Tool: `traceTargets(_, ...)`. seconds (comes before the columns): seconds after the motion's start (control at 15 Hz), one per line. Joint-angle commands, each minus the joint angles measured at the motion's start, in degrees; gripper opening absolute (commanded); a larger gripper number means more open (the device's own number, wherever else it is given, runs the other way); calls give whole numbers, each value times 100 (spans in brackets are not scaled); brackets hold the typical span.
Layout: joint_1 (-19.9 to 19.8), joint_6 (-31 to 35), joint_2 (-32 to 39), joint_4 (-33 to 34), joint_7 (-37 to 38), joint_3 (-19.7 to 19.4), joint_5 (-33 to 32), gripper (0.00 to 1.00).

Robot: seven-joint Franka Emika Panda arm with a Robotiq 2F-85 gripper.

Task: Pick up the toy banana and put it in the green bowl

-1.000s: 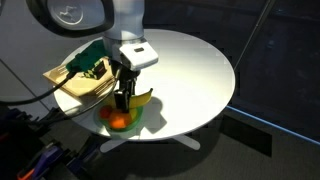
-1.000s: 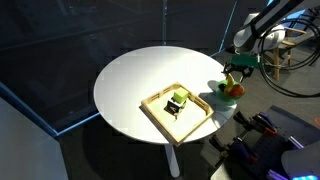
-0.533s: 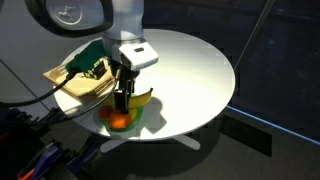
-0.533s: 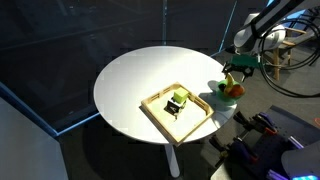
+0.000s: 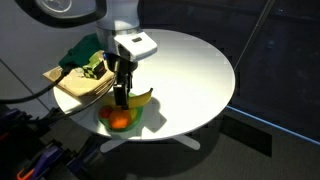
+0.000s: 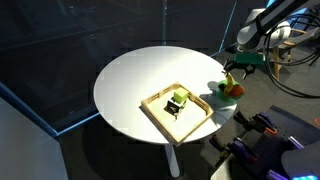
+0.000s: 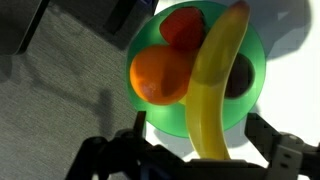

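The toy banana (image 7: 214, 85) lies across the green bowl (image 7: 167, 120), one end over the far rim and the other end between my fingers. An orange fruit (image 7: 160, 78), a red fruit (image 7: 182, 25) and a dark one (image 7: 241, 78) sit in the bowl. My gripper (image 7: 202, 132) is open just above the bowl, with a gap on each side of the banana. In both exterior views the gripper (image 5: 122, 93) (image 6: 233, 70) hangs over the banana (image 5: 142, 98) (image 6: 227, 80) and the bowl (image 5: 104, 115) (image 6: 217, 97) at the table's edge.
The round white table (image 5: 190, 70) (image 6: 140, 75) carries a rectangular wooden tray (image 5: 72, 90) (image 6: 160, 118) beside the bowl, with a green toy (image 5: 88, 62) (image 6: 179, 99) in it. The bowl sits close to the table's rim; floor and cables lie beyond.
My gripper has risen a little above the bowl. The banana stays lying across the bowl and has not moved.
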Motion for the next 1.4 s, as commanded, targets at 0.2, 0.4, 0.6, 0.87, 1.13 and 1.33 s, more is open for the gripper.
traceTargets(0.2,-17,-145,-758,-303,-503,148,-339,100)
traceTargets(0.4,-22,-329,-942,-269,-811,296,-253,100)
traceTargets(0.6,-4,-522,-1098,-223,-1022,433,-296,100)
traceTargets(0.87,45,-759,-1273,-187,-1164,619,-503,100)
traceTargets(1.13,99,-944,-1484,-188,-1186,808,-761,100)
traceTargets(1.33,146,-1027,-1630,-219,-1197,943,-884,100)
